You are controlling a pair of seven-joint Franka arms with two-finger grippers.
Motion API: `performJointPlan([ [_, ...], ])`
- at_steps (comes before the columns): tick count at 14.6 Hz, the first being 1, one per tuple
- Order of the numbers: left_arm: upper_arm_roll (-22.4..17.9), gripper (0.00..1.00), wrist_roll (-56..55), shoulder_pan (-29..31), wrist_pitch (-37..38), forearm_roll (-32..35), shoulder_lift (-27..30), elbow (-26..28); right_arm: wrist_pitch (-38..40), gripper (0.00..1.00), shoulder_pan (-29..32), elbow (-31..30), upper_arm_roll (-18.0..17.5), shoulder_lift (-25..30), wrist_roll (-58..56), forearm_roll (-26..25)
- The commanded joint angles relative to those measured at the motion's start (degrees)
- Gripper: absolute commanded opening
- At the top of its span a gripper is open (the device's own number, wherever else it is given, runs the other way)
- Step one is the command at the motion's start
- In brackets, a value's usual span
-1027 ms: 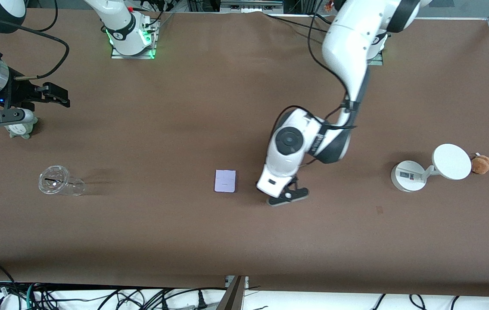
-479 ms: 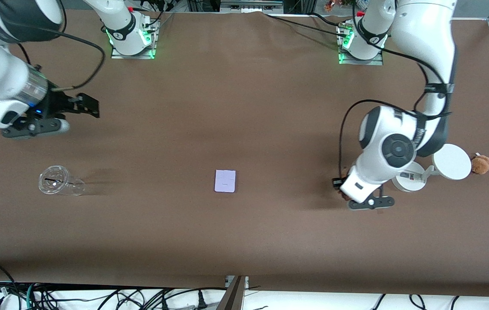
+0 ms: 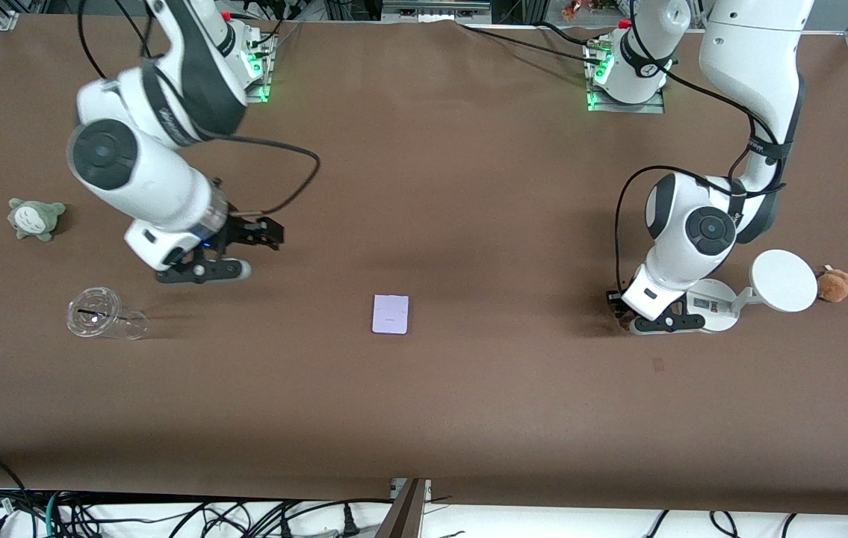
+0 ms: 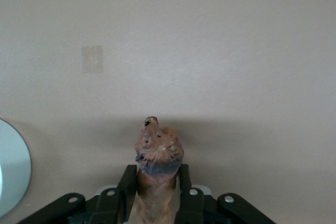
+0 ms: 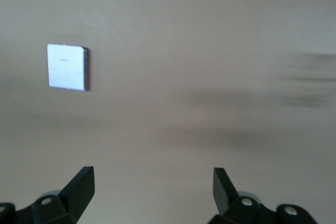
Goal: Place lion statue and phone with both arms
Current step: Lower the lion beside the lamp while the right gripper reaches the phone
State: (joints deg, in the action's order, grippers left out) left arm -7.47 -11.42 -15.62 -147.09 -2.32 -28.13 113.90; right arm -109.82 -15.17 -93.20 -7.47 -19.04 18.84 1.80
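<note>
— Where is the lion statue (image 4: 156, 174)?
— Clamped head-out between the left gripper (image 3: 629, 317) fingers, over the table (image 3: 468, 187) beside the white stand (image 3: 715, 306).

— And the phone (image 3: 390, 314)?
— Flat mid-table, well clear of the right gripper (image 3: 263, 235), whose jaws gape wide, empty.

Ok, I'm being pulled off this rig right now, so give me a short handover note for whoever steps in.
Left gripper: shut on the lion statue, low over the table beside the white stand.
Right gripper: open, holding nothing, over the table between the clear cup and the phone.
Phone: flat on the table mid-way along, untouched.
Done: lion picked up.
Left: set the lion down; pick up and place the phone.
</note>
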Motion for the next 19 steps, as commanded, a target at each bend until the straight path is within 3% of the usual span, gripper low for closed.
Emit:
performJointPlan([
  [1, 0.7, 0.00, 2.4, 2.4, -4.2, 1.0, -0.5, 1.6, -4.8, 1.00, -2.9, 3.0, 0.4, -5.9, 5.0, 0.0],
  [4, 0.7, 0.00, 2.5, 3.6, -6.9, 1.0, -2.1, 1.6, -13.6, 1.00, -5.6, 3.7, 0.4, -11.5, 9.7, -0.1],
  [7, 0.8, 0.00, 2.8, 3.7, -6.9, 1.0, -2.8, 1.2, -15.7, 1.00, -8.4, 8.0, 0.5, -17.0, 14.1, -1.4],
  [8, 0.8, 0.14, 3.2, 3.8, -6.9, 0.9, -2.7, 1.1, -15.7, 1.00, -9.5, 9.5, 0.5, -18.5, 16.2, -2.1],
  [9, 0.8, 0.65, 3.2, 4.3, -6.8, 0.9, -2.8, 1.0, -15.8, 1.00, -10.3, 10.8, 0.6, -20.0, 17.8, -2.8],
  [10, 0.9, 1.00, 3.8, 4.6, -6.8, 0.9, -2.7, 0.9, -15.8, 1.00, -10.8, 12.2, 0.6, -21.6, 18.6, -3.5],
  [16, 1.3, 1.00, 6.1, 5.2, -3.9, 0.7, 2.4, 1.4, -26.0, 1.00, -13.7, 14.0, 0.9, -28.2, 21.8, -4.4],
  [19, 2.9, 1.00, 6.1, 5.2, 7.6, 0.7, 10.3, 1.1, -29.0, 1.00, -13.9, 14.2, 0.9, -30.8, 21.8, -7.2],
])
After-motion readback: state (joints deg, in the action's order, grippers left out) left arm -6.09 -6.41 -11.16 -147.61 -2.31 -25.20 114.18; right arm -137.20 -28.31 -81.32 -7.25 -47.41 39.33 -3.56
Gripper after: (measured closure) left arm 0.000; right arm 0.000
